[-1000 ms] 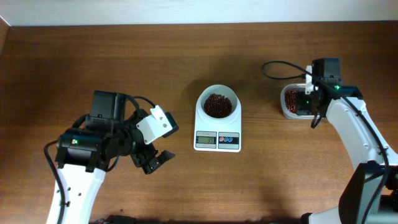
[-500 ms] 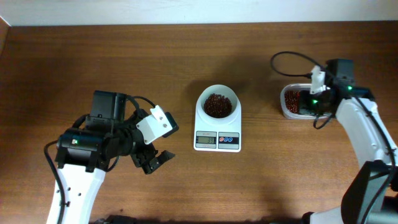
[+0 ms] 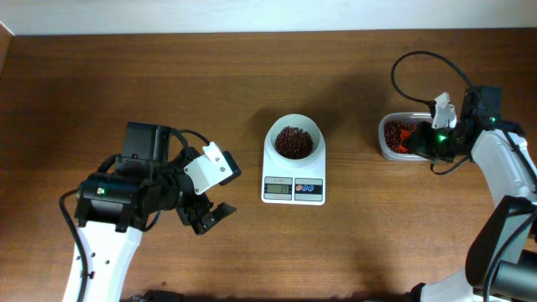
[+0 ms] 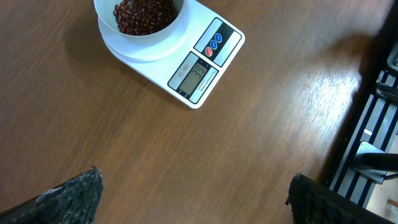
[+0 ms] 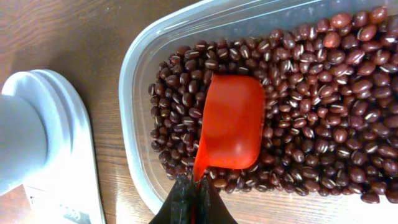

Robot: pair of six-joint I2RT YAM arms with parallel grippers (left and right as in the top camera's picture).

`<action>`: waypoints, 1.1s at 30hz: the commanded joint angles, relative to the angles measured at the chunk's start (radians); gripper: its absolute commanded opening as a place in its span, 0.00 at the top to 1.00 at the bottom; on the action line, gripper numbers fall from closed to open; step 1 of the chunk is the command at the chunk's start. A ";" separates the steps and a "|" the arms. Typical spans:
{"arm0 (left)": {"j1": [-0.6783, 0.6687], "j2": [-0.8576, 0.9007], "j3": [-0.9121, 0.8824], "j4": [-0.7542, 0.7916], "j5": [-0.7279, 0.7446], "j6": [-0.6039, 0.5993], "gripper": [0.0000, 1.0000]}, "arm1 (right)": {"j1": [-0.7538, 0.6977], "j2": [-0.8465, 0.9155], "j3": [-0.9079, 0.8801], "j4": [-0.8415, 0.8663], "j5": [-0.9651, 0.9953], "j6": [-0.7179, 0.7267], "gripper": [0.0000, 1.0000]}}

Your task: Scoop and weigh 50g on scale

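The left arm (image 3: 117,201) is showing white shells, black housings and a looping black cable; the left gripper (image 4: 196,183) is showing dark, rough fingers (image 4: 68,196); the right arm (image 3: 503,168) is matching, a green light (image 3: 437,135) glowing at its wrist.

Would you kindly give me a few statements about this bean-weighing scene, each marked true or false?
1. The bowl on the scale holds red beans. True.
2. The left gripper is shut on the red scoop. False: it is open and empty; the right gripper is shut on the scoop's handle.
3. The red scoop lies among the beans in the clear tub. True.
4. The clear tub stands on top of the scale. False: it stands on the table beside the scale.
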 commanded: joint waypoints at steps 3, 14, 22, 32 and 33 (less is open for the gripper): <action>0.005 -0.008 0.019 -0.002 0.018 0.016 0.01 | -0.062 0.032 -0.012 -0.029 -0.069 0.011 0.96; 0.005 -0.008 0.019 -0.002 0.018 0.017 0.01 | -0.230 0.031 -0.012 -0.031 -0.215 -0.015 0.96; 0.005 -0.008 0.019 -0.002 0.018 0.016 0.01 | -0.274 0.031 -0.012 -0.031 -0.284 -0.031 0.96; 0.005 -0.008 0.019 -0.002 0.018 0.016 0.01 | -0.332 0.031 -0.012 -0.028 -0.396 -0.034 0.96; 0.005 -0.008 0.019 -0.002 0.018 0.016 0.01 | -0.337 0.031 -0.012 -0.028 -0.408 -0.034 0.96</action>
